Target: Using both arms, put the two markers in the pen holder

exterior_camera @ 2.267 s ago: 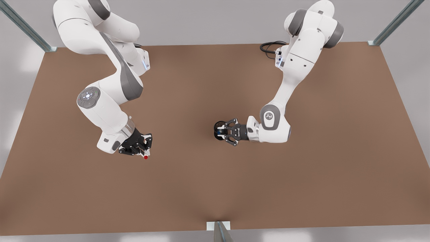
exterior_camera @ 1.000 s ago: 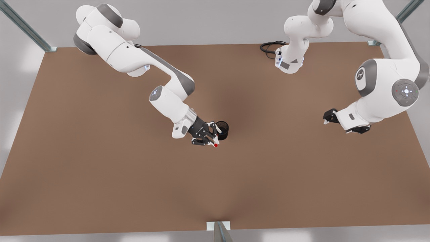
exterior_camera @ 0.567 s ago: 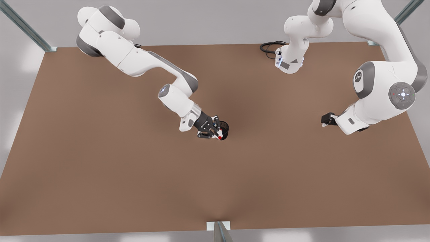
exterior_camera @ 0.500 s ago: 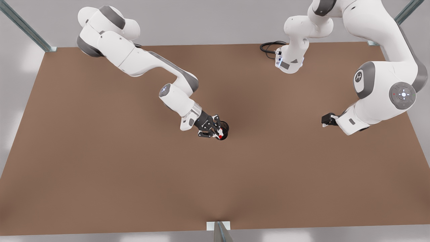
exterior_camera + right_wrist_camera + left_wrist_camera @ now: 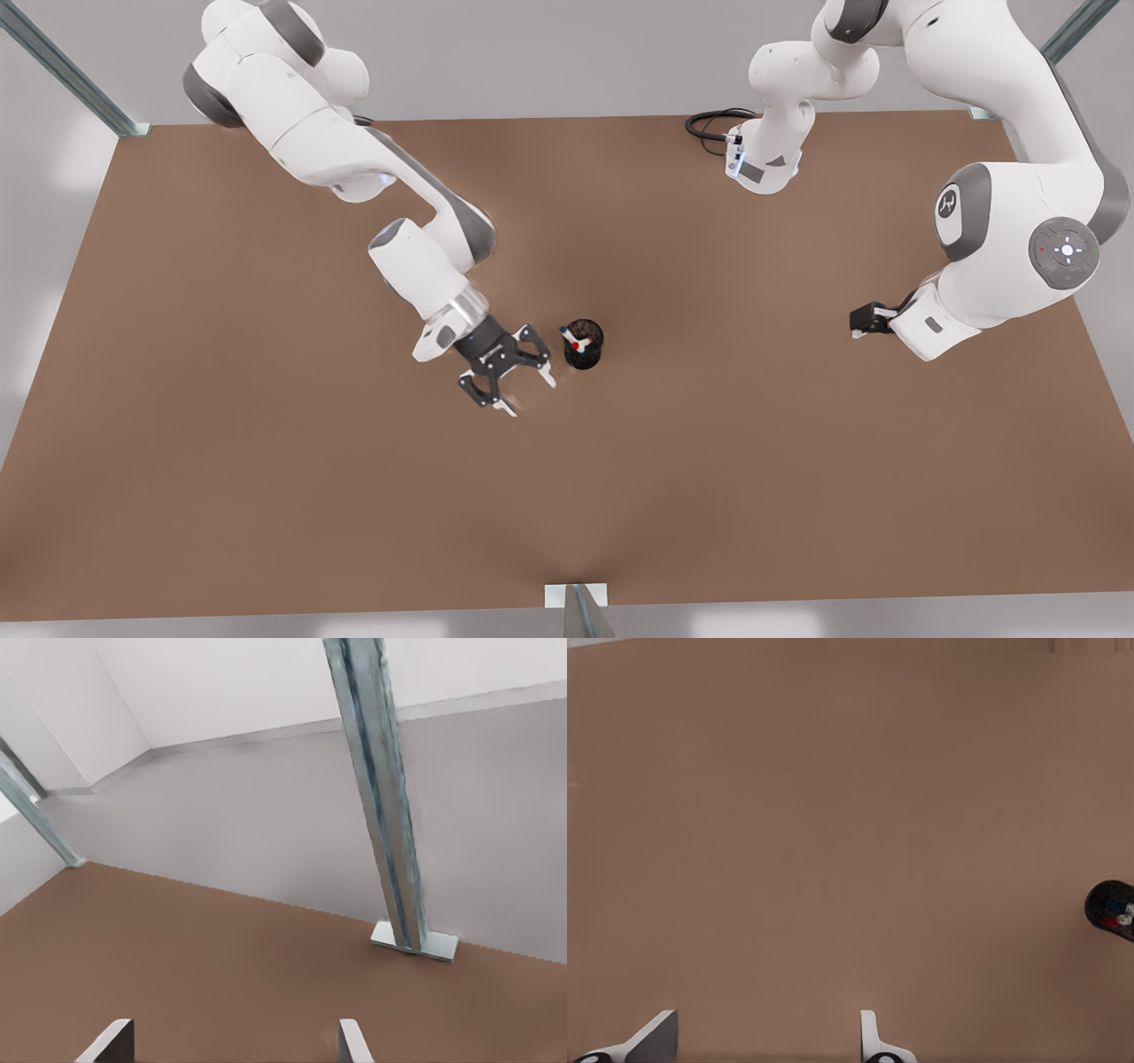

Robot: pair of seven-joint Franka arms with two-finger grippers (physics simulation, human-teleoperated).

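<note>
The left gripper [image 5: 527, 394] had the red-capped white marker [image 5: 576, 345] a moment ago, right over the small round black mesh pen holder [image 5: 585, 359]. Now its jaws are wide open and hold nothing, and it has pulled back to just beside the cup, toward the front view's left. The red marker now stands in the cup next to the blue-capped white marker [image 5: 565, 332]. So both markers look to be in, and the job seems done.

The cup stands near the middle of the brown bench [image 5: 266, 496].

The right gripper [image 5: 864, 319] waits well apart, at the front view's right. Its jaws are wide too and empty.

The cup hides most of each marker. In the left wrist view the cup [image 5: 1109, 904] is cut off at the edge, with small blue and red bits inside.
</note>
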